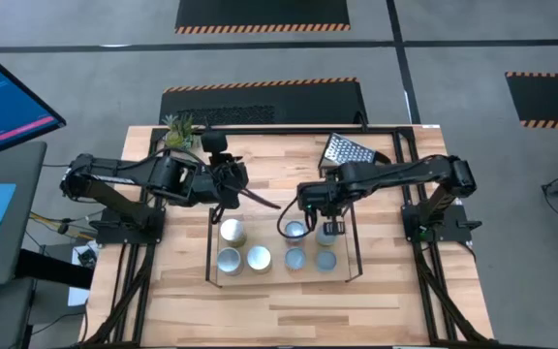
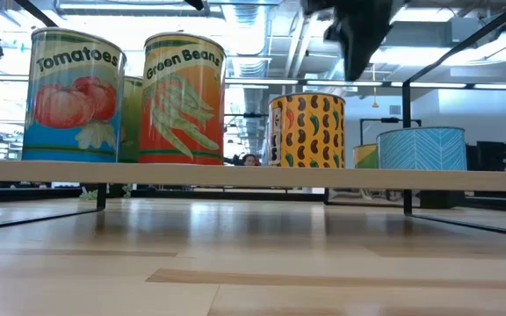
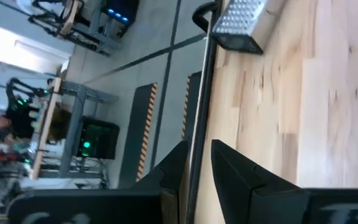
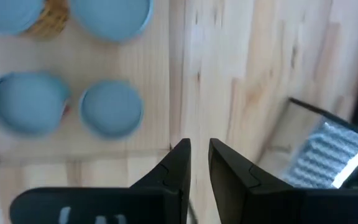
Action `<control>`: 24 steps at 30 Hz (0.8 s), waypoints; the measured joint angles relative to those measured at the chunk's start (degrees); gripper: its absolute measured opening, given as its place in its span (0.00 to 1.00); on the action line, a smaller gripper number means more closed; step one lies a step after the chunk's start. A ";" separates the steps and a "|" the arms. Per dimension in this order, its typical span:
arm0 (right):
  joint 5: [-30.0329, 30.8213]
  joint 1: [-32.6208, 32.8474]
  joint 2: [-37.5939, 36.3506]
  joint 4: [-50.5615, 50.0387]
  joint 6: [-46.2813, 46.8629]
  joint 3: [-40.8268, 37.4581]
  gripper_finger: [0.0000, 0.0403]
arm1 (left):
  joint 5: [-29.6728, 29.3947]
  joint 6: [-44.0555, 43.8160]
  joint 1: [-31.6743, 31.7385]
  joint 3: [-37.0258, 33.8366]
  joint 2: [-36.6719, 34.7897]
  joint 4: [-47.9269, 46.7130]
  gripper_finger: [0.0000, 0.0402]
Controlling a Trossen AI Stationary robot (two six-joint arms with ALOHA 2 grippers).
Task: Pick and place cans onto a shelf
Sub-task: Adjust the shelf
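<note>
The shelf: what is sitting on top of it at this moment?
The shelf carries cans in two rows; the high view shows seven tops. The low view shows Tomatoes, Green Beans, a bean-print can and a short blue one. The right end effector partly covers one can.

Overhead view of a wooden table (image 1: 289,291); a black-wire shelf (image 1: 284,278) holds several cans (image 1: 258,258) in two rows; the left gripper (image 1: 235,184) sits just behind it; the right gripper (image 1: 310,206) hovers over the cans; a metal grater (image 1: 347,150) lies behind.
</note>
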 joint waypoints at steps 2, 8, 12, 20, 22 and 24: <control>0.00 0.54 0.00 -6.21 0.00 4.64 0.20 | -0.23 -0.24 -0.72 0.00 0.00 -2.80 0.14; -0.75 1.79 -0.24 -11.89 3.48 14.22 0.20 | 0.77 -3.02 -2.07 0.00 0.00 -12.75 0.14; -1.06 2.47 -1.01 -9.87 7.60 17.02 0.20 | 2.34 -10.70 -2.13 0.02 0.00 -16.83 0.14; -1.38 7.15 -11.02 -4.81 8.57 17.62 0.20 | 8.73 -35.68 -5.55 0.02 -8.49 -18.54 0.14; -1.02 9.24 -14.33 -1.63 8.59 17.67 0.20 | 9.93 -35.72 -7.22 0.04 -11.42 -15.60 0.14; 0.38 11.91 -17.34 0.67 8.57 17.12 0.20 | 10.13 -33.82 -9.15 -0.91 -14.32 -12.10 0.14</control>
